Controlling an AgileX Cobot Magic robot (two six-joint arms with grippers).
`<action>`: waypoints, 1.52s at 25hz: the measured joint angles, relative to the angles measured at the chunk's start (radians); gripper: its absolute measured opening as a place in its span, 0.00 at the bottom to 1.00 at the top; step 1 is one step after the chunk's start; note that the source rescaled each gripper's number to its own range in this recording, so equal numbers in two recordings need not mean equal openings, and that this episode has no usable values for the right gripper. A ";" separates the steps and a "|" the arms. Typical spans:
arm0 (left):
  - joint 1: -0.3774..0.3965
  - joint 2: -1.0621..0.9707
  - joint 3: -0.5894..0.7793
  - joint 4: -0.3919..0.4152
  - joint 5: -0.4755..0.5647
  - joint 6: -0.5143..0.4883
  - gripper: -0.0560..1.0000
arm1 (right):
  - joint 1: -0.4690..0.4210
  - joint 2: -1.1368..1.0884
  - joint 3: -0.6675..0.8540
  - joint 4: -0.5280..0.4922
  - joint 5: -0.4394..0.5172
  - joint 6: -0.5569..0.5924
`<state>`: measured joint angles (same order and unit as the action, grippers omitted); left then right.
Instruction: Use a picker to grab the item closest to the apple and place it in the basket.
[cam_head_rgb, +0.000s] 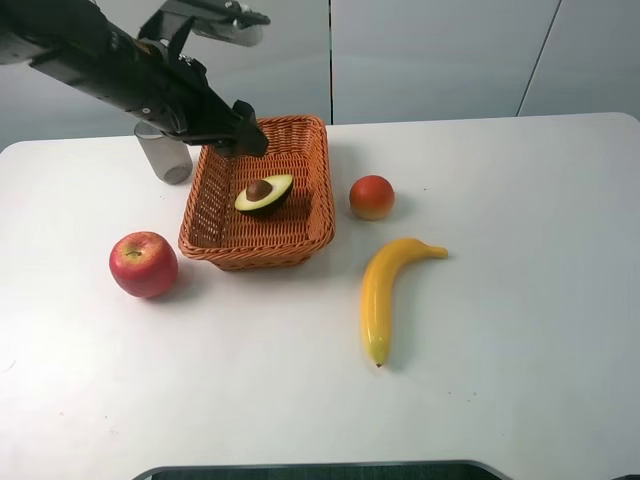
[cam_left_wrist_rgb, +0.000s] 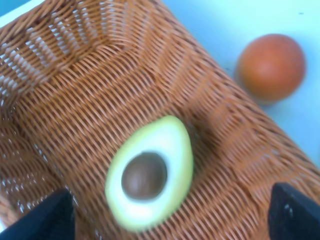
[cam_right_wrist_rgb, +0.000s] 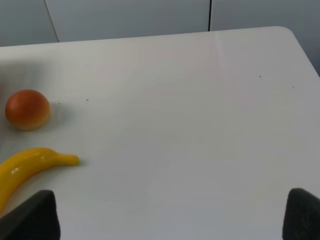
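Closest to the high camera, low in its view, lies a banana (cam_head_rgb: 384, 296) on the white counter (cam_head_rgb: 520, 300), its long axis running from near the front edge up toward the peach-coloured round fruit (cam_head_rgb: 371, 196) just beside the basket's right wall. Left of the basket, near its front left corner, sits the red apple (cam_head_rgb: 143, 263).

Inside the wicker basket (cam_head_rgb: 312, 140) rests the avocado half (cam_head_rgb: 264, 194), cut face up with the pit showing, its long axis slanting from the basket floor toward the right wall. The task's item therefore appears to be already in its place. The left pincer (cam_head_rgb: 246, 136) hangs above the basket's back rim, so the avocado lies below it and a little toward the front. In the left wrist view the two dark fingertips (cam_left_wrist_rgb: 47, 219) stand far apart at either side of the avocado half (cam_left_wrist_rgb: 150, 172), spread wide and gripping nothing.

I judge the placing done; what remains is probably lifting the left arm clear, and the basket's back wall and a grey cylinder (cam_head_rgb: 166, 156) behind the arm are the things nearest its path.

The right pincer does not show in the high view; its wrist camera shows both fingertips (cam_right_wrist_rgb: 31, 216) wide apart and empty, over bare counter, with the banana and round fruit well off to one side.
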<state>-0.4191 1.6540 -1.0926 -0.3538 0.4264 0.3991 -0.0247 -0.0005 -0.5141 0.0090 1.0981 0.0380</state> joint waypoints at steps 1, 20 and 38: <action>0.024 -0.028 0.000 0.006 0.033 -0.013 1.00 | 0.000 0.000 0.000 0.000 0.000 0.000; 0.317 -0.709 0.013 0.396 0.451 -0.384 1.00 | 0.000 0.000 0.000 0.000 0.000 0.000; 0.317 -1.461 0.350 0.354 0.700 -0.389 1.00 | 0.000 0.000 0.000 0.000 0.000 0.000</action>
<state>-0.1017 0.1932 -0.7426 0.0000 1.1269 0.0096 -0.0247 -0.0005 -0.5141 0.0090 1.0981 0.0380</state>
